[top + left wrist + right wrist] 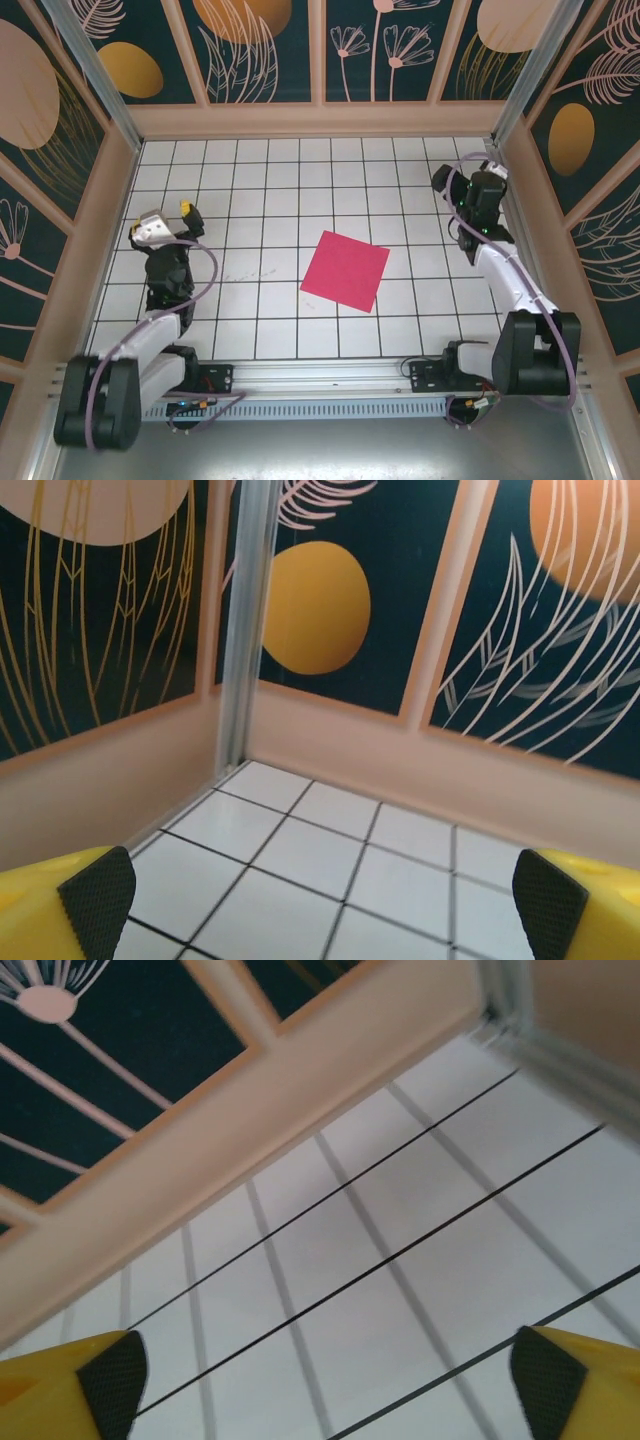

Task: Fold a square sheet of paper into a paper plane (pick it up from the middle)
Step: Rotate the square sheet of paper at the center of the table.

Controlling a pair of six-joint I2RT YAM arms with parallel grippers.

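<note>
The square sheet of paper (345, 270) is magenta-pink and lies flat and unfolded on the white grid table, turned slightly, near the middle. There is no folded paper plane. My left gripper (168, 218) hovers at the left side of the table, several tiles from the sheet. It is open, and in the left wrist view its yellow fingers (80, 905) stand wide apart over bare tiles (325, 900). My right gripper (468, 178) is at the far right, near the back corner. It is open too, with nothing between its fingers (560, 1385) but tiles (325, 1380).
Decorated walls with a pink-beige base board (320, 120) close the table on three sides. Metal posts stand in the back corners (95, 75) (520, 90). A metal rail (330, 405) with both arm bases runs along the near edge.
</note>
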